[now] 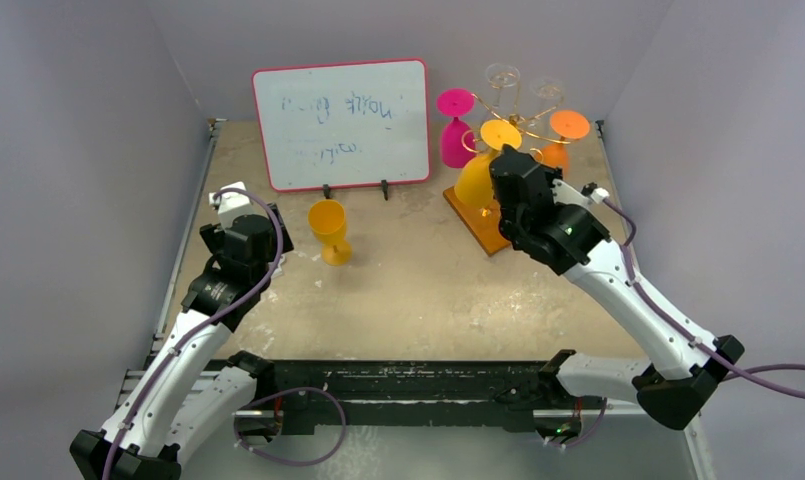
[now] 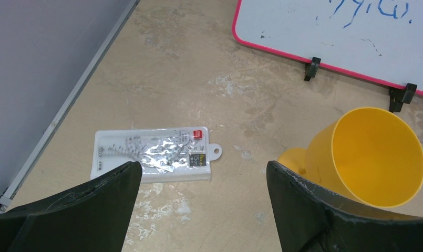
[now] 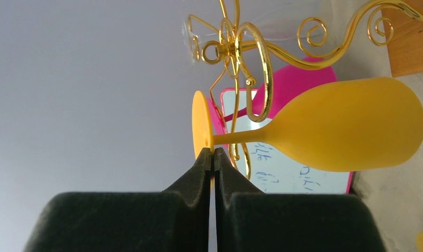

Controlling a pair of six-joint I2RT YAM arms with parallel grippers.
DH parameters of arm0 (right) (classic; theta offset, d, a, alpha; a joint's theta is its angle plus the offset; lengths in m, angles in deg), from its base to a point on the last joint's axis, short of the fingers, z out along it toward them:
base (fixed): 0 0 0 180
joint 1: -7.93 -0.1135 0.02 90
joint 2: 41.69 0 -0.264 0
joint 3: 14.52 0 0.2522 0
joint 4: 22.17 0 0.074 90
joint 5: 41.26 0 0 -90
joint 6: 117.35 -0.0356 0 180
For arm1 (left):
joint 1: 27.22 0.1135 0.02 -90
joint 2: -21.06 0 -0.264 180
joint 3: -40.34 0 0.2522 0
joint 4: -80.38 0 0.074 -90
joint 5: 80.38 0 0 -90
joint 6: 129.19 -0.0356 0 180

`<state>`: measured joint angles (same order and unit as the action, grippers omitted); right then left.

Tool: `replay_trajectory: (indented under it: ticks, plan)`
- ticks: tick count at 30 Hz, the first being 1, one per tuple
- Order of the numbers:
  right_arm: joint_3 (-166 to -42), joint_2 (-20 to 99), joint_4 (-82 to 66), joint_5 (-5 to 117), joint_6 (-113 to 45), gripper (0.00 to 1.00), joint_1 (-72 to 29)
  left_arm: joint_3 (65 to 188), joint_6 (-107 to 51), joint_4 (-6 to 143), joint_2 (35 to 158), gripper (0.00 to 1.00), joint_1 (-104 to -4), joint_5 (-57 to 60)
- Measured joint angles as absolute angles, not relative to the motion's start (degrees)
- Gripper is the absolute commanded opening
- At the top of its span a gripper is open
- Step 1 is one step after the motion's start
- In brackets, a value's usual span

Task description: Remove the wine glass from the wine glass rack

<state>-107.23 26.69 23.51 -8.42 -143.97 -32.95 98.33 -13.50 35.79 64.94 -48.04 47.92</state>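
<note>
Grey walls box in a scuffed tan table (image 1: 418, 300). Over on the left, the left arm is bent forward low over it. The left gripper (image 2: 203, 170) points mostly forward, tilted somewhat down, fingers spread wide, nothing between them. Under it a white packet (image 2: 154, 155) lies flat on the table, and just to its right a yellow cup (image 2: 372, 152) stands upright. Behind that, the red-framed whiteboard (image 1: 341, 122) props up on two black clips (blue scribble, can't read it).

Now to the right: the right arm reaches forward to the wine glass rack (image 3: 409, 44) at the back right. The right gripper (image 3: 213, 152) has its fingers pressed flat together, tips pinching the foot of the yellow wine glass (image 3: 351, 126). That glass is held upside down by the right gripper, its foot lifted above a gold hook of the rack. A pink glass (image 1: 456, 145) hangs to its left, an orange glass (image 1: 569, 124) to its right, and clear glasses (image 1: 501, 75) are behind.
</note>
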Motion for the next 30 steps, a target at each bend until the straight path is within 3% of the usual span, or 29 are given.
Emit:
replay_trajectory:
  ticks: [18,30]
  plan:
    - [-91.0,12.0,6.5,0.6,-119.7,0.0,-33.7,98.3,-13.5,35.7,65.3,0.88,-48.0,47.6]
    - [-80.4,2.3,-0.4,14.6,-100.0,0.0,-33.7,98.5,-13.5,35.1,66.4,0.89,-48.0,47.3]
